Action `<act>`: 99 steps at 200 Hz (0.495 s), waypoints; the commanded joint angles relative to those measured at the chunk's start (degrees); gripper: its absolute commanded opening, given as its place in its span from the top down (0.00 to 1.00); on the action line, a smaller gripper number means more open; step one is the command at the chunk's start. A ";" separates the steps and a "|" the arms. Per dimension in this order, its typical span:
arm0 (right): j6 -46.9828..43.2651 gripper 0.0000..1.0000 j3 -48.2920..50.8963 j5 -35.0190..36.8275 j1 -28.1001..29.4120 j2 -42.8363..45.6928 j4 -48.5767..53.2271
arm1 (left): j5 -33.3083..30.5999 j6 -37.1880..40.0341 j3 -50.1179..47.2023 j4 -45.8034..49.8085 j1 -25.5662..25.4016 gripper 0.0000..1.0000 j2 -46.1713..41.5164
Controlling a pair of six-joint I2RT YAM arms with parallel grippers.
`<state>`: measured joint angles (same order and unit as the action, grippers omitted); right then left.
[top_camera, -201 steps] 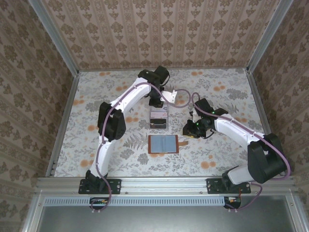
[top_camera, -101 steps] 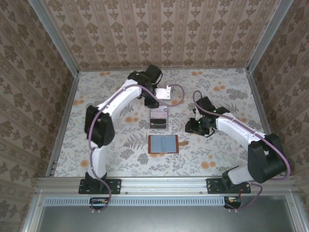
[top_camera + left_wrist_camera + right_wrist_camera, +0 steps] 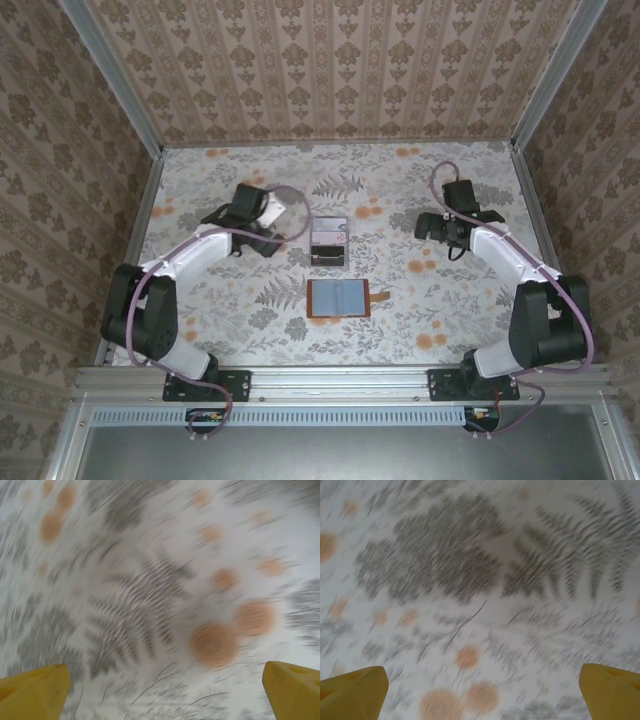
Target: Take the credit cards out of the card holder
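- The card holder [image 3: 338, 298] is seen lying open and flat on the table [image 3: 450, 310], near the front centre, with its strap tab [image 3: 381, 296] out to the right. Its place is unchanged from a second ago.
- Only pale blue pockets are shown on the inside. No card can be made out in them, though the view is too small to be sure.
- The credit cards [image 3: 329, 252] are found just beyond the holder, in the clear tray [image 3: 313, 262], with a grey-silver one over a dark one. They are apart from the holder and also unmoved.
- The left gripper [image 3: 268, 243] has been pulled back from the tray's far side to a spot left of it. Its yellow fingertips [image 3: 35, 690] are spread wide in the left wrist view, with nothing held and motion blur present.
- The right gripper [image 3: 428, 228] has been swung away from the holder's right to the far right side. Its fingertips [image 3: 352, 690] are likewise spread wide and empty.
- The double retreat is judged to mean that removal is done or nearly so.
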<state>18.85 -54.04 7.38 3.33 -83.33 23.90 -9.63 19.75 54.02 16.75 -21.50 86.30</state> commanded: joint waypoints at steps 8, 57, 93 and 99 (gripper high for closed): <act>-4.64 0.01 6.01 1.38 -5.42 -1.83 -17.66 | -1.52 -11.50 -10.37 -16.23 9.18 0.00 -6.09; -11.07 0.00 21.97 -0.06 -5.83 -0.75 -54.24 | 10.46 -14.09 -24.80 -43.06 19.97 0.00 -6.71; -13.34 0.01 26.44 -2.46 -4.80 -0.34 -61.72 | 16.17 -15.76 -28.04 -57.45 21.85 0.00 -2.37; -13.97 0.01 27.04 -2.79 -4.39 -0.45 -63.01 | 15.75 -16.03 -28.61 -59.49 21.97 0.00 -0.79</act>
<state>8.47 -29.41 7.22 -2.26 -84.66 -25.85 1.26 6.90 26.94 -27.97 -0.43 81.71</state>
